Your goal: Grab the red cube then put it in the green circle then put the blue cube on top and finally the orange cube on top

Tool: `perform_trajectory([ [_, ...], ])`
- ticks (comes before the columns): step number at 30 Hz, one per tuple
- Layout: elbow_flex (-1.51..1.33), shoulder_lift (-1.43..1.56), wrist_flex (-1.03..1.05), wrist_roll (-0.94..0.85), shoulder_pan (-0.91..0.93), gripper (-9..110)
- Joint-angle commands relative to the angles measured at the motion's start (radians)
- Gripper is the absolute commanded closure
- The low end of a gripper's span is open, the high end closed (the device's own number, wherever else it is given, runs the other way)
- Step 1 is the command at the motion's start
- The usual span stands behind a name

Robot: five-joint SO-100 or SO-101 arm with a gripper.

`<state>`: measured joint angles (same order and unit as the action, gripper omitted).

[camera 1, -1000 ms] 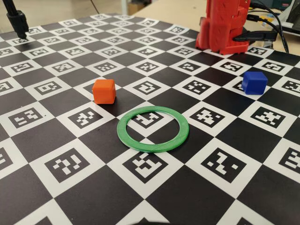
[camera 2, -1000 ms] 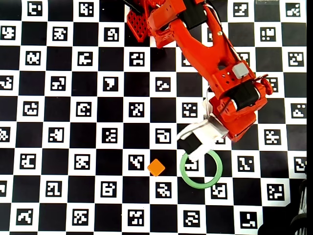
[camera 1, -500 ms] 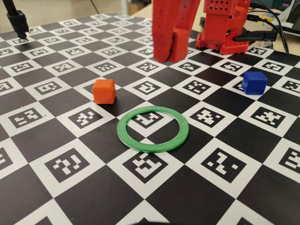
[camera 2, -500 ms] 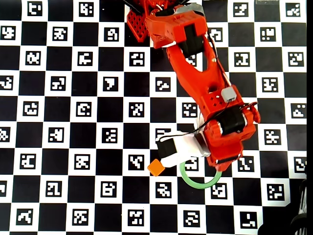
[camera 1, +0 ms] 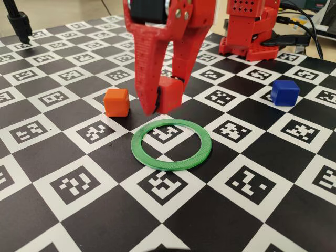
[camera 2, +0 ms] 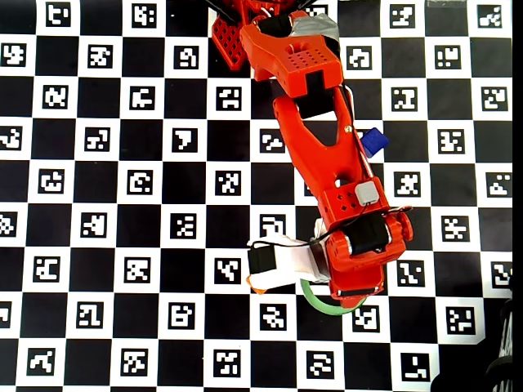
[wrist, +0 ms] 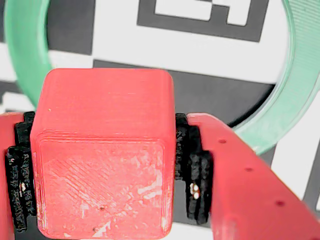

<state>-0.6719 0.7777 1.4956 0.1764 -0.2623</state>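
Right now the end effector (camera 1: 164, 100) pinches the red cube (camera 1: 169, 94) well above the counter (camera 1: 252, 184), and the green circle (camera 1: 171, 144) lies below it, so the cube mainly needs lowering.

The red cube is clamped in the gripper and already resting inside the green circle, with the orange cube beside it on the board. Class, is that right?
Not quite. The red cube is clamped in the gripper, but the fixed view shows it held up above the green circle, not yet inside. The orange cube does sit beside it on the board.
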Motion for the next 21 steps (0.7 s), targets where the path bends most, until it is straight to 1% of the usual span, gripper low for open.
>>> perform_trajectory([
  [1, -0.026, 0.052, -0.049, 0.009, -0.014, 96],
  [13, -0.130, 0.049, -0.146, 0.029, -0.025, 96],
  [21, -0.164, 0.034, -0.169, 0.035, -0.029, 96],
])
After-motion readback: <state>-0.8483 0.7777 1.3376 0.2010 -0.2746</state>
